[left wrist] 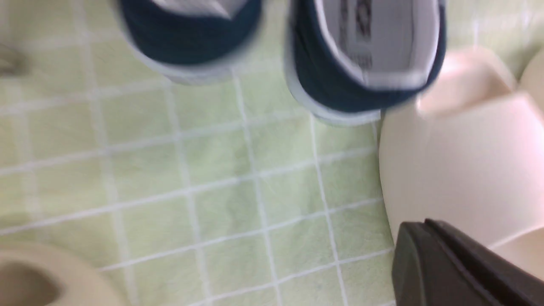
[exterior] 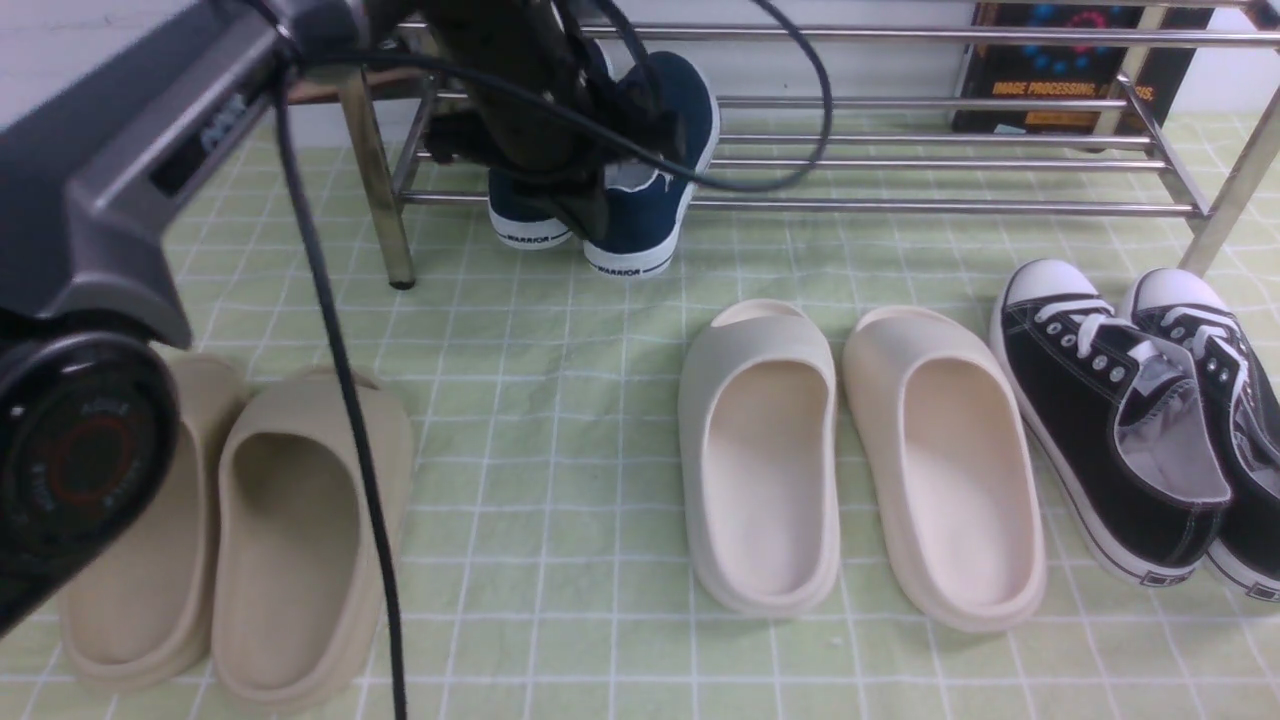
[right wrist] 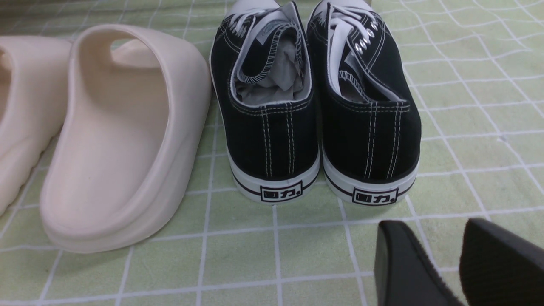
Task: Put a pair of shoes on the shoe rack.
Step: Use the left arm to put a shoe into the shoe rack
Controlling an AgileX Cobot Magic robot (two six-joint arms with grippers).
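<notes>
- The green checked cloth (exterior: 560, 420) lies under both claws and all the footwear.
- The shoe rack (exterior: 900, 207) stands beyond the left claw (exterior: 590, 210), and its chrome bars run off to that claw's right.
- The cream slides (exterior: 860, 450) sit side by side to the right of the left claw, nearer the robot. In the left wrist view one of them shows behind that claw's finger (left wrist: 450, 263).
- The beige slides (exterior: 290, 530) lie to the left claw's left, also nearer the robot.
- The black sneakers (right wrist: 314, 114) stand just ahead of the right claw (right wrist: 440, 246), with their heels toward it and not touching it.
- The navy shoes (exterior: 645, 225) lie on the rack's low shelf at its left end, heels jutting over the front bar. In the front view the left claw hangs over them. Its blurred wrist view shows bare cloth between finger and heels.
- The right claw is parted, with nothing between its fingers. The left claw is clenched.
</notes>
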